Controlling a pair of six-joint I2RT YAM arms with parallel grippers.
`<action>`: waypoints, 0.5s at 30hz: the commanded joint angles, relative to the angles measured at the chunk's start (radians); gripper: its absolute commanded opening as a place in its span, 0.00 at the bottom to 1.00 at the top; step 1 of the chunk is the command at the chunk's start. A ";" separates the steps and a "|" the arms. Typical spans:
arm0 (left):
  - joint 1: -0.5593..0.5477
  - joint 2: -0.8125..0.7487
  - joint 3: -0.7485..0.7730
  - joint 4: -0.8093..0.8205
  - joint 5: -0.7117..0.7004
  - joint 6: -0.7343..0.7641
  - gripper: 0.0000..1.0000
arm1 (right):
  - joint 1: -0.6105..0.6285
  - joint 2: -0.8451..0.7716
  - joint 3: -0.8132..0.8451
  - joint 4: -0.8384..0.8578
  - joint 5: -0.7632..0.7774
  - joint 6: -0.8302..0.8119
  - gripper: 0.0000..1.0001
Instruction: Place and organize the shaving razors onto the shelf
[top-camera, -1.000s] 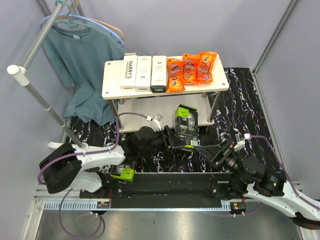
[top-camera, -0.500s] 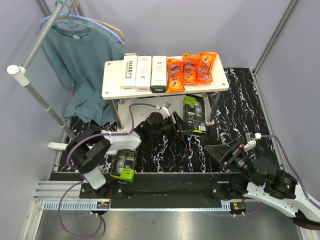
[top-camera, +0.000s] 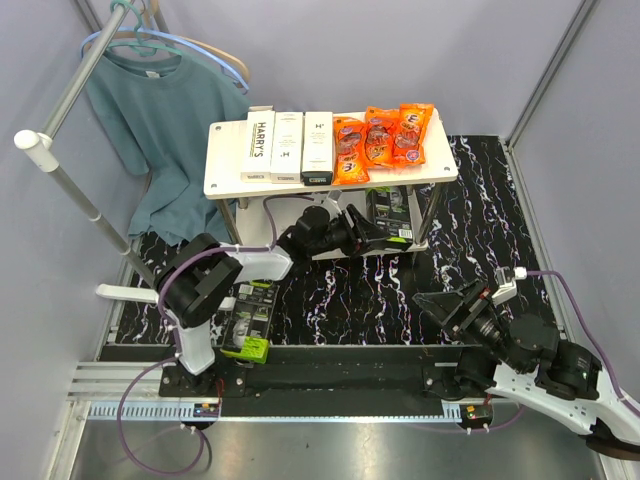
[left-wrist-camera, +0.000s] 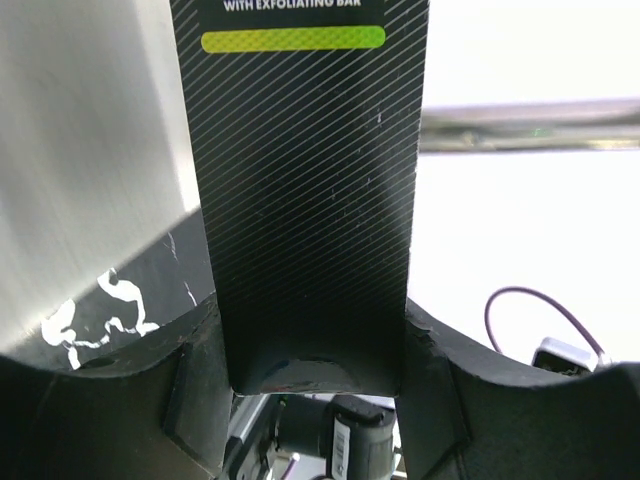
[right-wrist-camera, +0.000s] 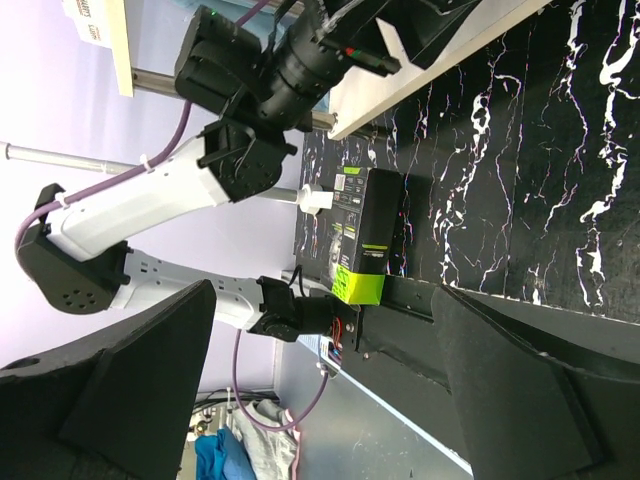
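Observation:
The shelf (top-camera: 226, 168) stands at the back. Three white Harry's razor boxes (top-camera: 287, 147) lie side by side on the left of its top board. My left gripper (top-camera: 367, 232) is shut on a black razor box (top-camera: 391, 219) with a lime-green label and holds it in the lower tier, under the top board. In the left wrist view the box (left-wrist-camera: 300, 200) fills the gap between the fingers (left-wrist-camera: 190, 390). A second black razor box (top-camera: 248, 318) lies on the table near the left arm's base; it also shows in the right wrist view (right-wrist-camera: 365, 235). My right gripper (top-camera: 440, 304) is open and empty at the near right.
Three orange snack packets (top-camera: 380, 140) lie on the right of the top board. A teal shirt (top-camera: 165, 130) hangs on a rack with a slanted pole (top-camera: 80, 190) at the left. Grey walls close in both sides. The table (top-camera: 480, 220) is black marble.
My left gripper carried the black box from above the table's middle back and right into the shelf's lower tier. My right arm moved only slightly to the right.

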 joint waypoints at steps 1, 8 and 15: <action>0.012 0.034 0.094 0.185 0.027 -0.015 0.11 | -0.002 -0.007 0.039 -0.017 0.042 -0.011 1.00; 0.015 0.126 0.176 0.176 0.036 -0.032 0.13 | -0.004 -0.005 0.045 -0.023 0.034 -0.007 1.00; 0.015 0.174 0.176 0.184 0.058 -0.046 0.20 | -0.002 -0.005 0.042 -0.020 0.032 -0.004 1.00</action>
